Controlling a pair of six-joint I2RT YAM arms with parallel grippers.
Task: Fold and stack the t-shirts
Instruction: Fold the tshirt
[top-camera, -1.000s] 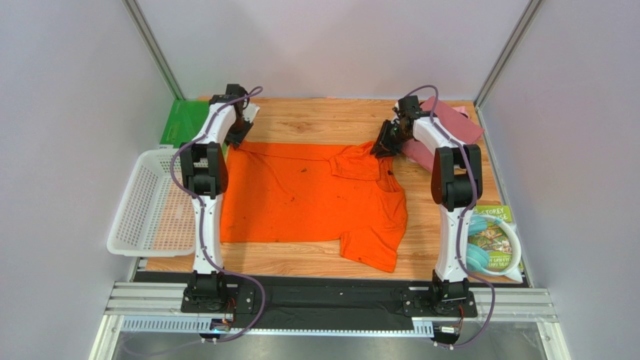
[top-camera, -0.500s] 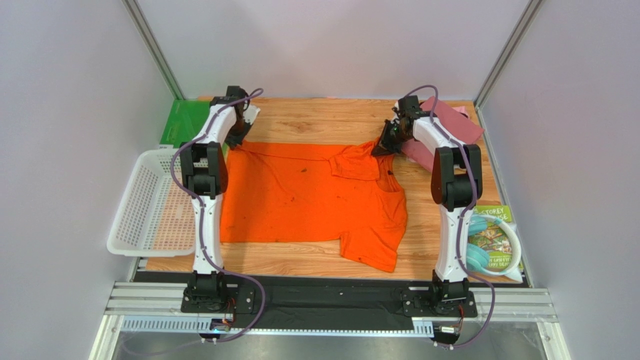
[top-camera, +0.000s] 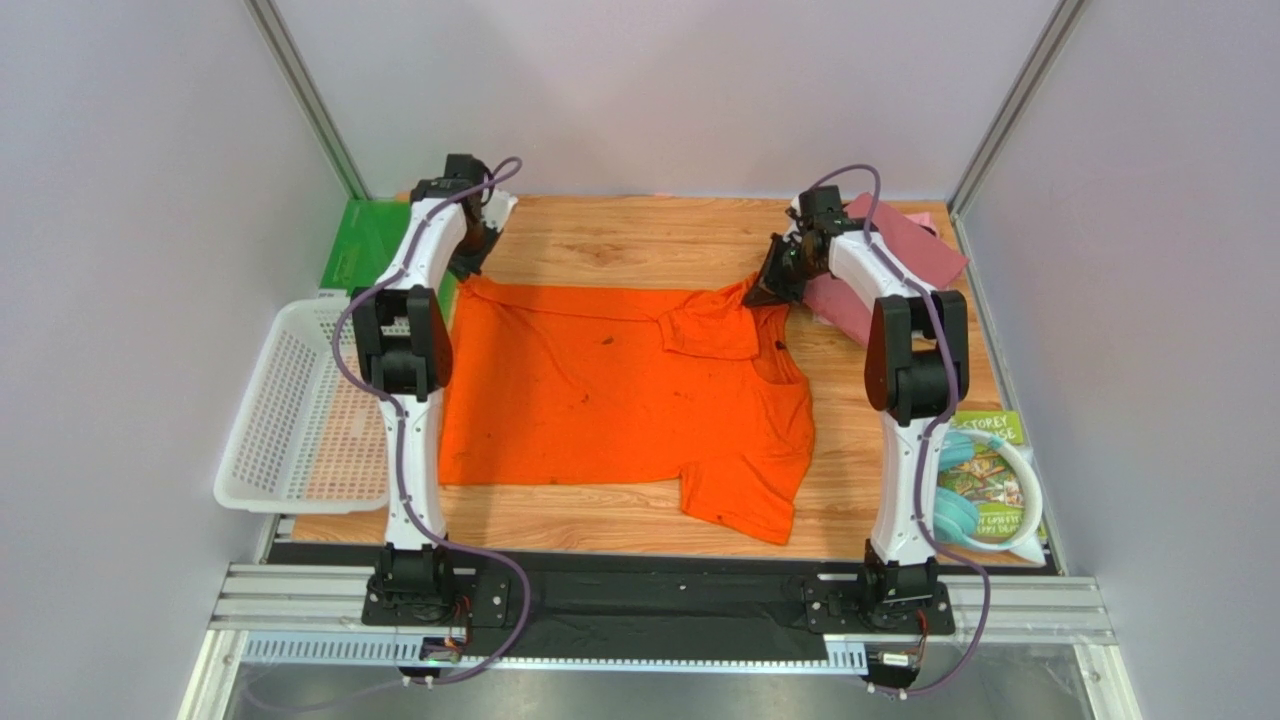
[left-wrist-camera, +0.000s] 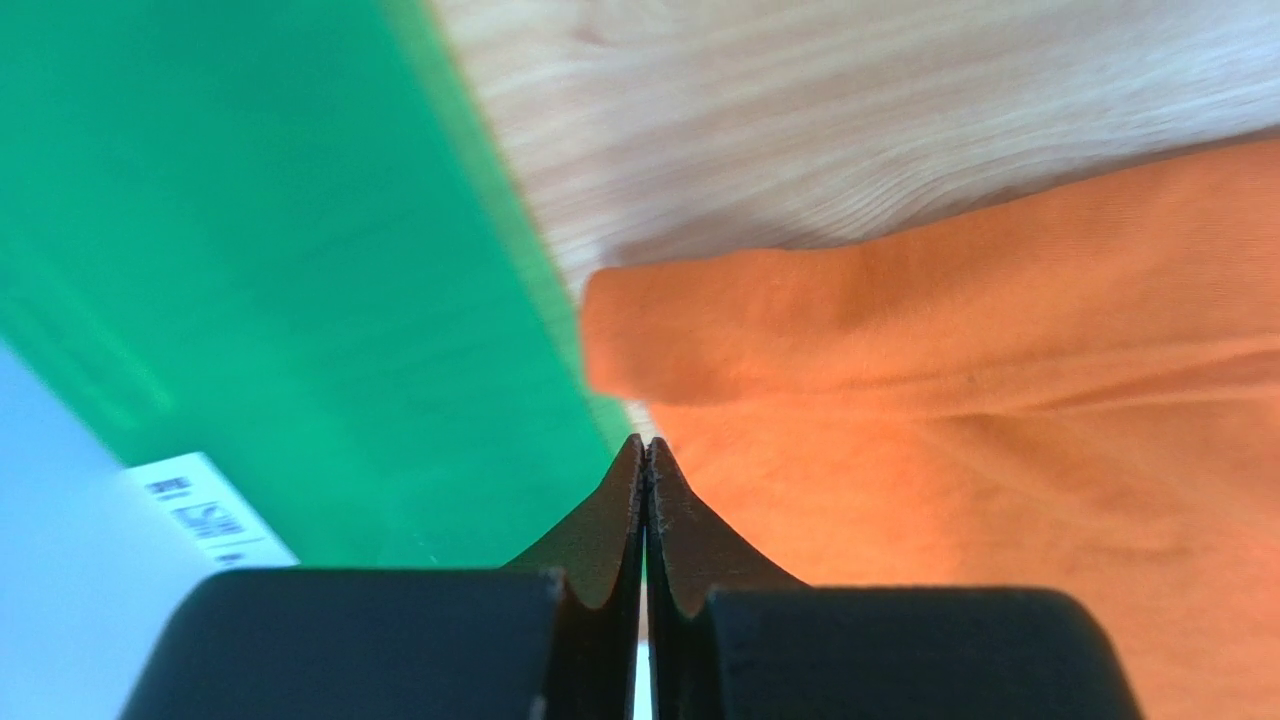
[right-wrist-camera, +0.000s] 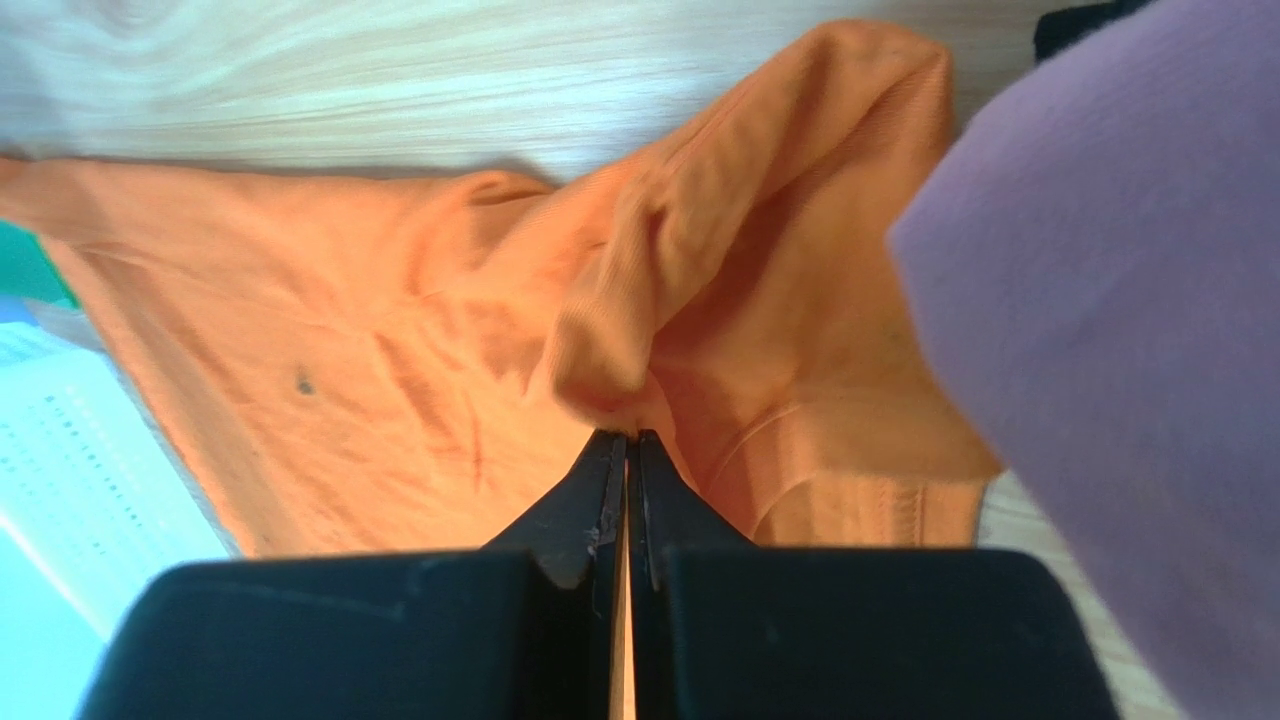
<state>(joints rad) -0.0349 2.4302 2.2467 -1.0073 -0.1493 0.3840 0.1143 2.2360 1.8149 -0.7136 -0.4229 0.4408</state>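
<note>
The bright orange t-shirt (top-camera: 601, 390) lies spread flat across the wooden table, with one sleeve folded in over it at the far right. My left gripper (top-camera: 464, 267) is shut at its far left corner, and the cloth edge (left-wrist-camera: 902, 450) meets the closed tips (left-wrist-camera: 643, 444). At the far right corner, my right gripper (top-camera: 760, 291) is shut on a raised fold of the orange cloth (right-wrist-camera: 631, 345). A folded maroon t-shirt (top-camera: 902, 248) lies at the back right, just beyond the right gripper and close beside it (right-wrist-camera: 1112, 300). A pale pink corner (top-camera: 923, 222) shows at its far edge.
A flat green plastic sheet (top-camera: 361, 240) (left-wrist-camera: 271, 270) lies at the back left, right beside the left gripper. A white mesh basket (top-camera: 286, 413) hangs off the table's left edge. White and teal headphones lie on a book at the near right. Frame posts stand at both back corners.
Both grippers have closed at the shirt's far corners. The left gripper has risen slightly. The right gripper has barely shifted.
</note>
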